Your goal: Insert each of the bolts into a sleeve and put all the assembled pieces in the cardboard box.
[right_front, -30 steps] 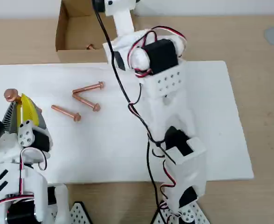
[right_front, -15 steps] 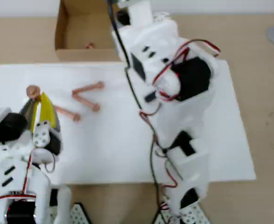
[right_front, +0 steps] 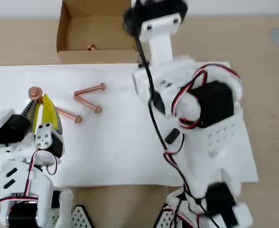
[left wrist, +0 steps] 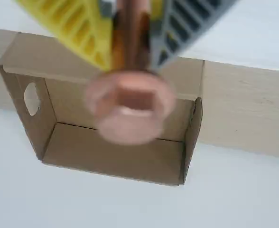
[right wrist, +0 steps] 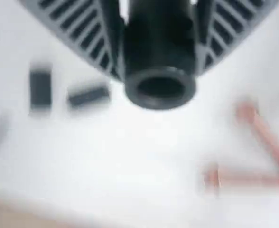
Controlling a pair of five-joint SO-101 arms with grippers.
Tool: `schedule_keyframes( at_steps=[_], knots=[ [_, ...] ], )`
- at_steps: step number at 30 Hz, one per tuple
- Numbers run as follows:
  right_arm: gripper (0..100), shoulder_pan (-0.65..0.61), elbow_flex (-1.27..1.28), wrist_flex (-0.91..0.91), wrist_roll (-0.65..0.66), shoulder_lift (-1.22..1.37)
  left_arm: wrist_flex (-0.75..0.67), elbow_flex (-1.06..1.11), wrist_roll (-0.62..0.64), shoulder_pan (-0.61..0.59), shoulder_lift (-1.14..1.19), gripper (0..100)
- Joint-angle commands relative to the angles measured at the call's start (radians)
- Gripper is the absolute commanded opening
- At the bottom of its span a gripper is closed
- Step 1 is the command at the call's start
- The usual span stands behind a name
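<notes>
The left hand [right_front: 39, 107] is being held closed on a bolt [right_front: 34, 92]. The shank is being gripped and the head left outward, judged so that it can be presented to a sleeve. The right hand [right wrist: 161, 61] is being held clamped on a black sleeve [right wrist: 161, 88], its bore left open in front, judged ready to receive that bolt. Three loose bolts [right_front: 89, 89] are lying on the white sheet [right_front: 116, 147] over the worktop, awaiting assembly. Beyond them the box [right_front: 61, 34] is standing open, with a copper piece [right_front: 90, 47] lying inside. Against the earlier frames, the right arm is being drawn back from the box, and the left hand is being shifted toward the loose bolts.
</notes>
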Motion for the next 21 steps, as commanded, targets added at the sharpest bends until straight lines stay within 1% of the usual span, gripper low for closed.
schedule_keyframes(
  at_steps=[1,4,8,10,13,17,21],
  knots=[
    [0.9,0.016,0.249,-0.017,-0.043,-0.140,-0.020,-0.006,0.000,0.014,-0.007,1],
    [0.9,0.016,0.452,-0.107,-0.044,-0.237,-0.020,-0.006,0.000,0.015,-0.007,1],
    [0.9,0.010,0.766,-0.284,-0.038,-0.394,-0.020,-0.006,0.000,0.015,-0.007,1],
    [0.9,-0.015,0.937,-0.373,-0.037,-0.475,-0.020,-0.006,0.000,0.015,-0.007,1],
    [0.9,-0.099,1.159,-0.503,-0.037,-0.602,-0.020,-0.006,0.002,0.015,-0.007,1],
    [0.9,-0.194,1.366,-0.664,-0.037,-0.782,-0.025,-0.006,0.002,0.015,-0.007,1],
    [0.9,-0.208,1.495,-0.822,-0.043,-0.924,-0.020,-0.011,0.002,0.014,-0.007,1]
  ],
)
